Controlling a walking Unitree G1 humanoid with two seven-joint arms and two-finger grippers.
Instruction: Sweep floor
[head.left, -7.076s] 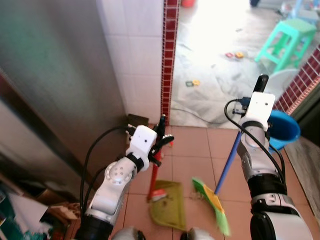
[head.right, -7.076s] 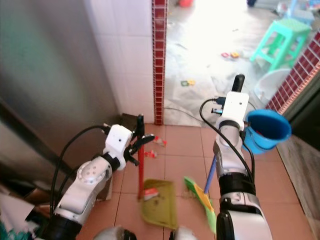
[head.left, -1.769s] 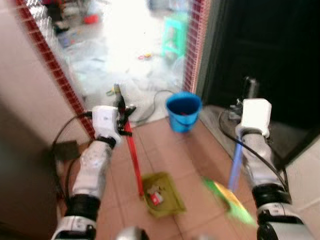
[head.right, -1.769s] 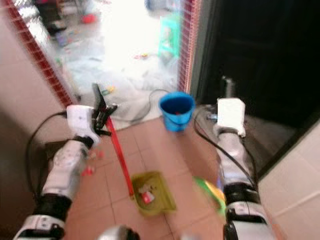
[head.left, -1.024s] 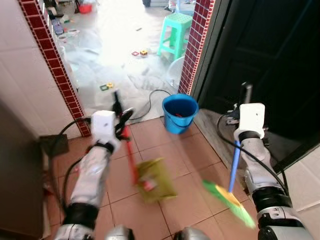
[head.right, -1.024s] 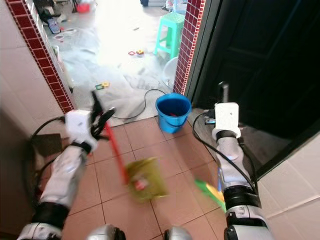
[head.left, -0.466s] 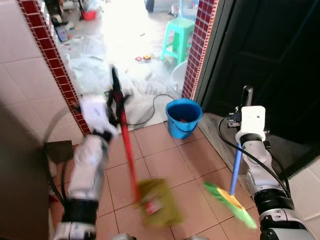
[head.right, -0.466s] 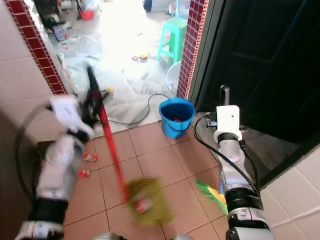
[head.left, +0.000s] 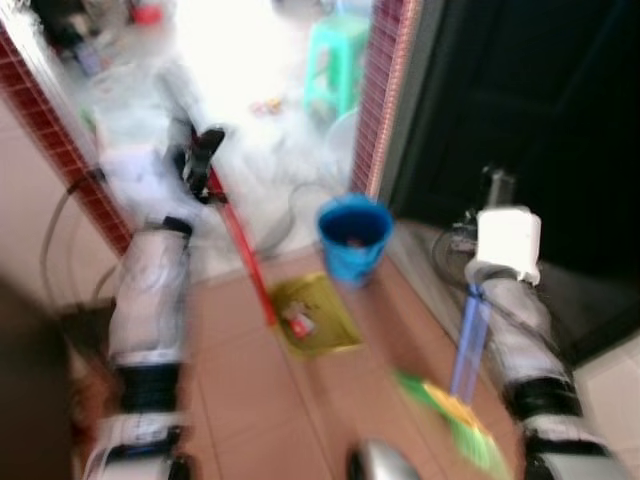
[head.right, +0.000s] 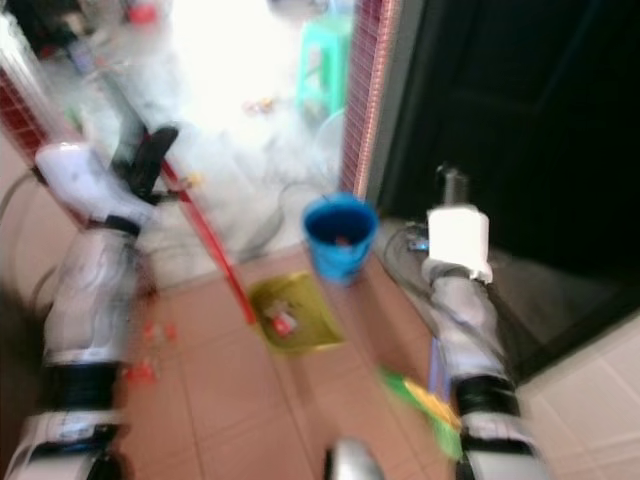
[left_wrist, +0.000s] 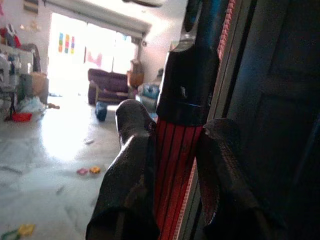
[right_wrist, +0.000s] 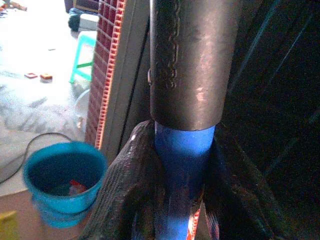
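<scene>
No writing is legible. The left gripper clamps the red-handled dustpan near the bucket; the right gripper grasps the blue-handled broom over the tiles.

Green dustpan holding litter, red handle tilted; green broom low.
</scene>
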